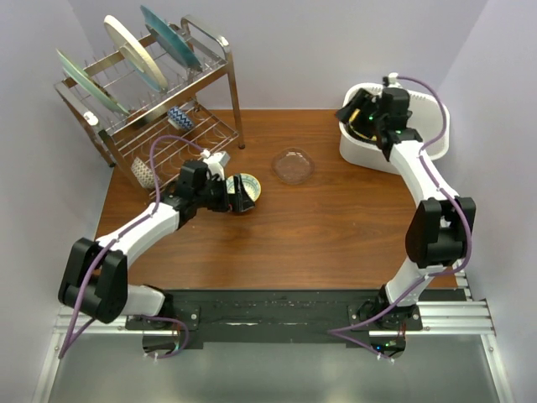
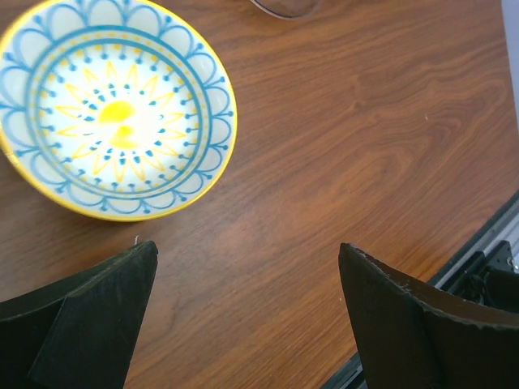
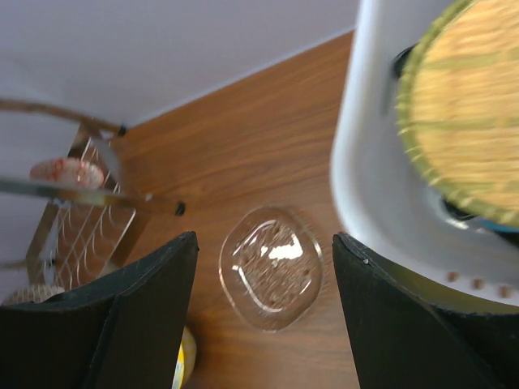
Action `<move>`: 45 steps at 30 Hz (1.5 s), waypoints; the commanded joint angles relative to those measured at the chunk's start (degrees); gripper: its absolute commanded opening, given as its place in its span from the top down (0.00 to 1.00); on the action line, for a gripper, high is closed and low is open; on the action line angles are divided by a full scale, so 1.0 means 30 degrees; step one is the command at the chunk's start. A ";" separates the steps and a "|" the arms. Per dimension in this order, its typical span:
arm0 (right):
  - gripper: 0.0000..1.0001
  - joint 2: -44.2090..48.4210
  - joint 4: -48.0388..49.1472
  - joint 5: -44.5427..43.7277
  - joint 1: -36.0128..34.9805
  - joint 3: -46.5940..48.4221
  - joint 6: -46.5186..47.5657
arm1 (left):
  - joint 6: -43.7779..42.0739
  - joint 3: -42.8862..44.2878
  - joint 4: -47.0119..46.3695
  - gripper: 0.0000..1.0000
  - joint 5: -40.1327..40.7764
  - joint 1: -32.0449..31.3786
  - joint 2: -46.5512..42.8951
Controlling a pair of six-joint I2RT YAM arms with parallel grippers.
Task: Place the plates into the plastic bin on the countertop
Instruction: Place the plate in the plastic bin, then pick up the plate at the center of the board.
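Plates [image 1: 126,50]: three stand on edge in the dish rack [image 1: 226,63] at the far left corner of the surface [image 1: 336,227]. A yellow-brown plate [image 3: 470,105] lies inside the plastic bin [image 1: 436,109] at the far right corner. Right pincer [image 3: 263,267] hangs by the bin, spread and empty. Left pincer [image 2: 247,259] is spread wide and empty, beside the small bowl [image 2: 117,109]. Assessment: one deposit looks finished. The next move calls for pinching the small bowl's rim.

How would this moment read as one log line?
left gripper open near bowl | right gripper open by plastic bin | patterned plate in bin
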State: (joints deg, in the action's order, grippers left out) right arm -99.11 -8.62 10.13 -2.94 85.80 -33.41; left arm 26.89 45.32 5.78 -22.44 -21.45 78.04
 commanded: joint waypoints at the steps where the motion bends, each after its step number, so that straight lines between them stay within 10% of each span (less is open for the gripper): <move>1: 0.29 -0.0216 -0.1168 0.0346 -0.1186 -0.0179 0.0590 | -0.0468 0.0537 0.1147 0.01 0.2113 -0.0056 -0.1344; 21: 0.29 -0.2703 -0.0965 -0.2555 -0.3971 -0.3551 0.1030 | -0.2373 0.3203 0.6626 0.01 1.4709 -0.2135 -0.1171; 45: 0.45 -0.6747 0.3284 -0.1473 -0.3619 -0.3258 -0.1607 | -0.2432 0.3028 0.7858 0.01 1.6883 -0.2869 -0.1287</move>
State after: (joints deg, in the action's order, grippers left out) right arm -116.22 2.39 3.33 -13.87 76.25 -35.00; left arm 19.90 53.69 29.61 26.33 -29.71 75.64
